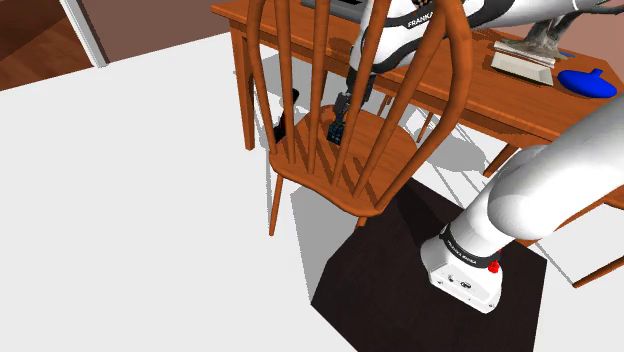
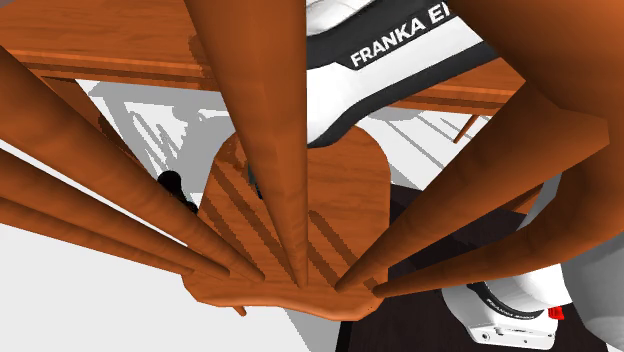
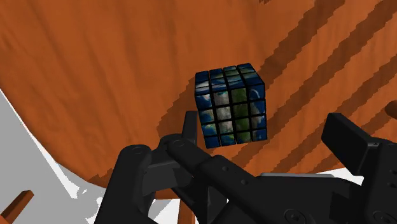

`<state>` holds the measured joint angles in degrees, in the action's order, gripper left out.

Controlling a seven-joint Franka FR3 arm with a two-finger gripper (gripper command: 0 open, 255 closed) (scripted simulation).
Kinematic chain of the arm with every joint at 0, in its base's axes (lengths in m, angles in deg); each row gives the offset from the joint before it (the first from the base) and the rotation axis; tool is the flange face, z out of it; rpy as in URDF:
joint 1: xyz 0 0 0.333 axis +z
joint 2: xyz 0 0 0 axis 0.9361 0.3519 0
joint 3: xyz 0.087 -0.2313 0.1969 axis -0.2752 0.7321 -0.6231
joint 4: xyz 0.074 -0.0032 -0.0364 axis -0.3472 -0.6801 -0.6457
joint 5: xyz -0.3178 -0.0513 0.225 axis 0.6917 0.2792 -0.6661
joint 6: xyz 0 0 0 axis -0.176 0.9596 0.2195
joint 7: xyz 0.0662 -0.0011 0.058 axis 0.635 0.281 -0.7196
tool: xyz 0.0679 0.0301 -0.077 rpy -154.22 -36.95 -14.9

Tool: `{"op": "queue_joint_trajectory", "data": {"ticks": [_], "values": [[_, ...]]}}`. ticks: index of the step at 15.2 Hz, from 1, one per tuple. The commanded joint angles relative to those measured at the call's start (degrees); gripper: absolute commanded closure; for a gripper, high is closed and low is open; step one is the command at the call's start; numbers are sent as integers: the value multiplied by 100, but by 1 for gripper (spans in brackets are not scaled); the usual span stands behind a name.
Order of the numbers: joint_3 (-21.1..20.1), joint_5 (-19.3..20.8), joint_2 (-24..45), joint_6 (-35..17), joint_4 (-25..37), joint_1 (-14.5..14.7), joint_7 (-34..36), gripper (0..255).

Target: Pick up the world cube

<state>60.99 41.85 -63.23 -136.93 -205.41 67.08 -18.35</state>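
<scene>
gripper is seen wide open, nothing clasped; world cube is found on the wooden chair seat, between the fingers, just beside one.

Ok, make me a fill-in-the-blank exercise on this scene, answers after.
1. The cube rests on the ____ of the wooden chair.
2. The gripper has its fingers ____, with the cube unclasped ahead of them.
3. The rounded thing lying on the table is ____ in colour.

Missing words: seat; open; blue.
</scene>
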Motion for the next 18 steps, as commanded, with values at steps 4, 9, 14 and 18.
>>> {"op": "queue_joint_trajectory", "data": {"ticks": [4, 9, 14, 18], "values": [[71, -132, 789, -572, 217, -15, -112, 0], [72, -202, 1076, -977, 96, -8, -172, 0], [75, -214, 1117, -1038, 76, -11, -188, 255], [73, -216, 1129, -1043, 83, -8, -185, 255]]}}
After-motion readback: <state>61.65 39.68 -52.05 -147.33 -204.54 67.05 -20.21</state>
